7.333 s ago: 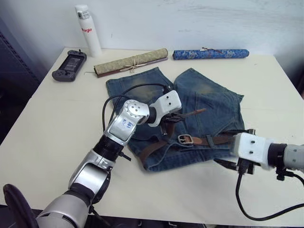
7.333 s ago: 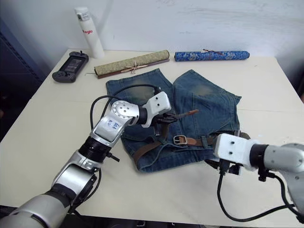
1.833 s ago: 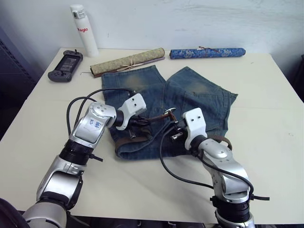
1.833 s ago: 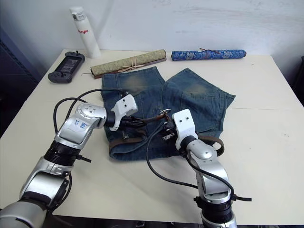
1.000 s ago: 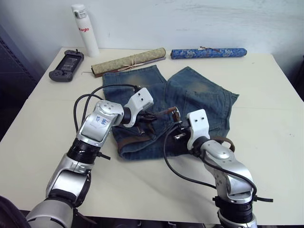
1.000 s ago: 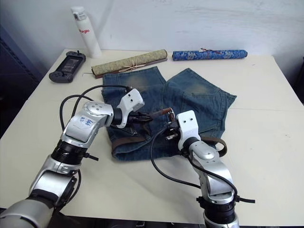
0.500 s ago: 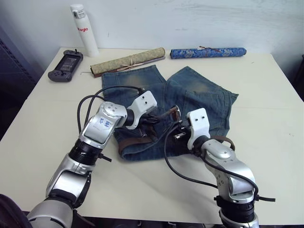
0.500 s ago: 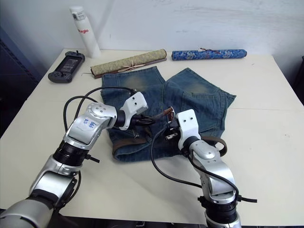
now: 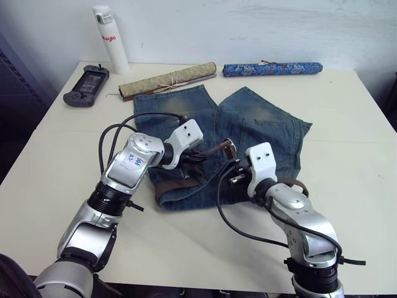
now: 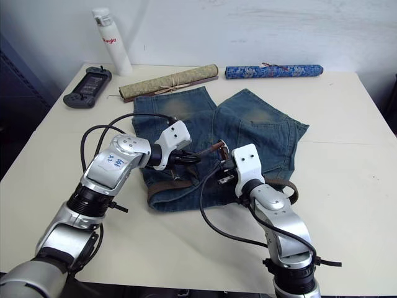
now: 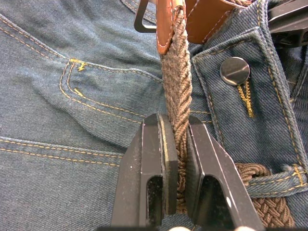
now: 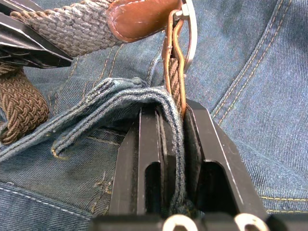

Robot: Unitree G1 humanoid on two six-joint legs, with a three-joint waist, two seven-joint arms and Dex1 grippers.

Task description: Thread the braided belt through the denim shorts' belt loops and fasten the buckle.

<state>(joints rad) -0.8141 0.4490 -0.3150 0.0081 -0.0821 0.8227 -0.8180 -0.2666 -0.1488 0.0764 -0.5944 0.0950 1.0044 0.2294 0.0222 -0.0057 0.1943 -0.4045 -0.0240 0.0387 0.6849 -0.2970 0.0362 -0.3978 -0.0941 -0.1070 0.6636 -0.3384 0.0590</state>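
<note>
lying flat on the cream bench [image 9: 56,143], the denim shorts [image 9: 267,127] have the braided belt [image 11: 175,96] running along their waistband, one stretch passing under a belt loop [image 11: 269,178] beside the metal button [image 11: 235,70]. the left end effector [image 11: 175,139] is clamped on the woven strap just short of its brown leather tip, which reaches the silver buckle [image 12: 187,29]. the right end effector [image 12: 171,125] is closed on a bunched fold of the waistband together with the strap hanging from the buckle. at the far edge of the bench lie a white bottle [image 9: 110,37], a black handheld controller [image 9: 87,85], a tan rolled mat [image 9: 167,79] and a blue patterned roll [image 9: 273,67].
</note>
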